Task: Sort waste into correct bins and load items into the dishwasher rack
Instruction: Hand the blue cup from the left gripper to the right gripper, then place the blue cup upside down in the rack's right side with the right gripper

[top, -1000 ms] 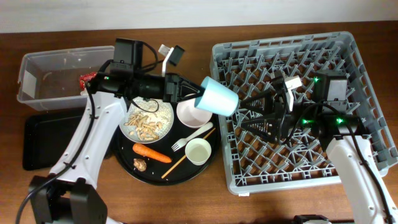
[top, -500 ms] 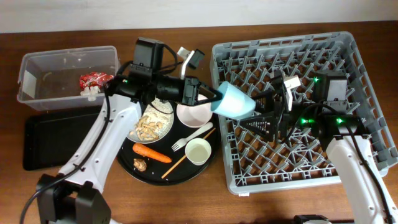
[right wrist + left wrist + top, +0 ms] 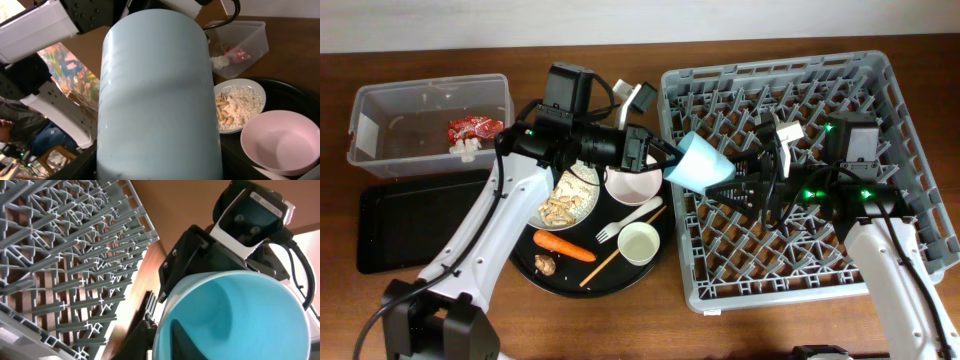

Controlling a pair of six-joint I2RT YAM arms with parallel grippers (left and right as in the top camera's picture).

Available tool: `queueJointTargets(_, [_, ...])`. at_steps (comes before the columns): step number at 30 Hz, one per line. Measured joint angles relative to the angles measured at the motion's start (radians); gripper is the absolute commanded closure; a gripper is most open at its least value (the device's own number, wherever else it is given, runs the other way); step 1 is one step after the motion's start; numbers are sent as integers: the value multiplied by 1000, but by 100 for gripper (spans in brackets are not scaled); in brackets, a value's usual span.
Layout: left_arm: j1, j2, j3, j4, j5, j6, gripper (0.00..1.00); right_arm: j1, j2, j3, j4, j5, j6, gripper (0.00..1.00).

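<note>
My left gripper (image 3: 665,160) is opening at the rim of the light blue cup (image 3: 700,160), one finger inside it (image 3: 170,335). The cup is on its side above the left edge of the grey dishwasher rack (image 3: 780,290). My right gripper (image 3: 725,180) is open, with its fingers on either side of the cup's base (image 3: 160,170). The cup (image 3: 160,100) fills the right wrist view. The white plate (image 3: 565,200) with rice-like scraps, white bowl (image 3: 632,183), small white cup (image 3: 640,242), fork (image 3: 630,220), chopsticks (image 3: 620,250), carrot (image 3: 565,246) and brown lump (image 3: 545,265) lie on the round tray.
The round black tray (image 3: 590,280) sits left of the rack. The clear tub (image 3: 380,110) at the far left holds the red wrapper (image 3: 470,128). The shallow black tray (image 3: 400,225) lies in front of it. The left arm reaches over the plate and bowl.
My left arm has carried the cup a little to the right over the rack's left edge, up to my right gripper. The right arm has barely moved.
</note>
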Motion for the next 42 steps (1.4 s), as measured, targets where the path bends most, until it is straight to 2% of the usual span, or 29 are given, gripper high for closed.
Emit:
queueJointTargets(2, [0, 0, 0, -6, -21, -3, 69, 0, 0, 0, 0, 3, 9, 47])
queueJointTargets(5, [2, 0, 1, -66, -111, -1, 68, 0, 0, 0, -4, 58, 78, 52])
queueJointTargets(8, [21, 0, 2, -209, -312, 14, 69, 0, 1, 0, -55, 200, 159, 54])
queueJointTargets(11, [82, 0, 1, -363, -547, 25, 69, 0, 1, 1, -171, 408, 207, 55])
queueJointTargets(14, [137, 0, 1, -468, -738, 35, 69, -14, 0, 41, -356, 639, 227, 55])
queueJointTargets(20, [165, 0, 1, -535, -982, 45, 69, -150, -9, 306, -697, 1071, 234, 54])
queueJointTargets(26, [165, 0, 1, -537, -1038, 47, 69, -374, -5, 358, -809, 1363, 297, 54])
queueJointTargets(32, [165, 0, 1, -537, -1047, 47, 69, -543, 104, 359, -816, 1442, 344, 54])
queueJointTargets(38, [165, 0, 1, -538, -1051, 47, 69, -578, 217, 359, -706, 1442, 366, 54])
queueJointTargets(42, [165, 0, 1, -537, -1051, 47, 69, -578, 224, 359, -635, 1439, 392, 54])
